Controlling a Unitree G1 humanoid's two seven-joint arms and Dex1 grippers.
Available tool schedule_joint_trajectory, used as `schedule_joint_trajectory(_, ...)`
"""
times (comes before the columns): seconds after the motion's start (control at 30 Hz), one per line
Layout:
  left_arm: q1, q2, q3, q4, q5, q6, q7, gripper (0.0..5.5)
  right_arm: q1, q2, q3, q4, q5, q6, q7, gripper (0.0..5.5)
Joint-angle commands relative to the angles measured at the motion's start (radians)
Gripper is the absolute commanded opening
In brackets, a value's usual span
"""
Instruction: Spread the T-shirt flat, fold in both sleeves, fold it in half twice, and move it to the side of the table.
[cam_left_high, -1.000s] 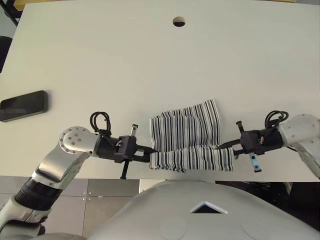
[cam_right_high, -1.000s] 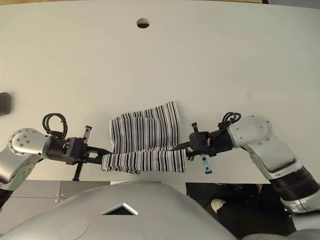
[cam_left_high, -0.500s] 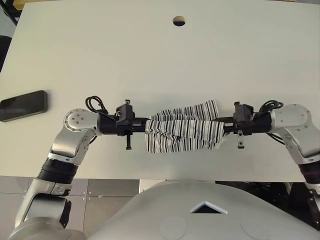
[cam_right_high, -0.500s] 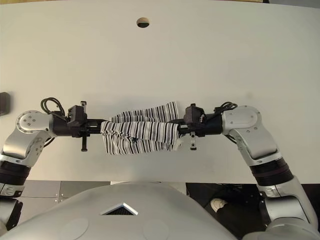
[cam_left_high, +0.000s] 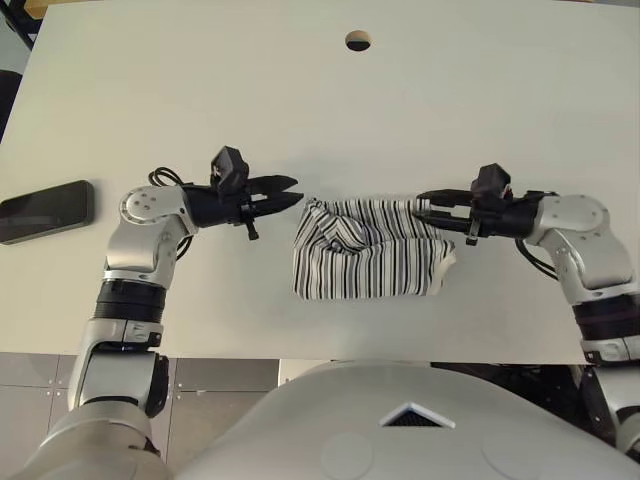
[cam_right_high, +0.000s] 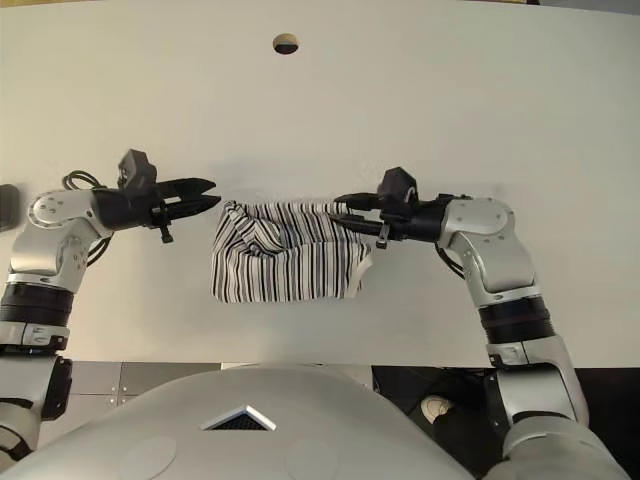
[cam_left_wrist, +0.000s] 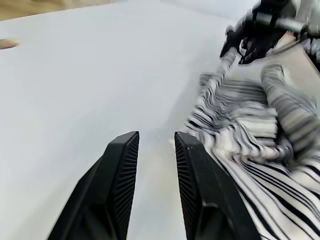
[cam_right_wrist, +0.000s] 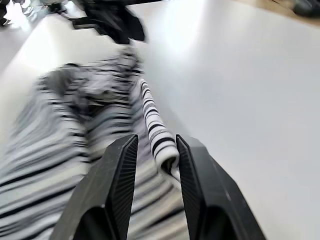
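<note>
Left eye view shows the T-shirt (cam_left_high: 368, 250) folded but rumpled on the table (cam_left_high: 300, 110), left tool (cam_left_high: 296, 190) spread empty beside its left edge, right tool (cam_left_high: 420, 206) unclamped astride its far-right corner; moving aside probably remains.

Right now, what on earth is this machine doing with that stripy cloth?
A two-armed robot is folding a striped T-shirt on a white table. The shirt lies bunched in a rough rectangle near the front edge. The left claw is open just off its left side, not touching. The right claw, open, sits at its far right corner.
</note>
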Motion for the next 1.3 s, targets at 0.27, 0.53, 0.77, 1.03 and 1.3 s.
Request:
schedule_joint_trajectory(0.27,0.029,-0.073,0.107,-0.152,-0.021,-0.085,0.069,1.31,0.005,0.098,-0.102,-0.061,-0.12,-0.266,-0.181,1.41)
schedule_joint_trajectory(0.53,0.284,0.015,0.002,-0.545,-0.046,-0.123,-0.123,1.31,0.144,0.072,0.098,-0.179,-0.347,-0.557,-0.118,1.41)
schedule_joint_trajectory(0.77,0.16,-0.094,-0.095,-0.216,0.367,-0.377,0.164,1.31,0.141,0.048,0.192,0.003,-0.578,-0.65,-0.192,1.41)
schedule_joint_trajectory(1.03,0.007,-0.183,-0.124,0.166,0.531,-0.477,0.383,1.31,0.016,0.051,0.169,0.208,-0.747,-0.652,-0.405,1.41)
schedule_joint_trajectory(1.3,-0.107,-0.176,-0.133,0.47,0.609,-0.54,0.556,1.31,-0.084,0.046,0.094,0.32,-0.77,-0.586,-0.568,1.41)
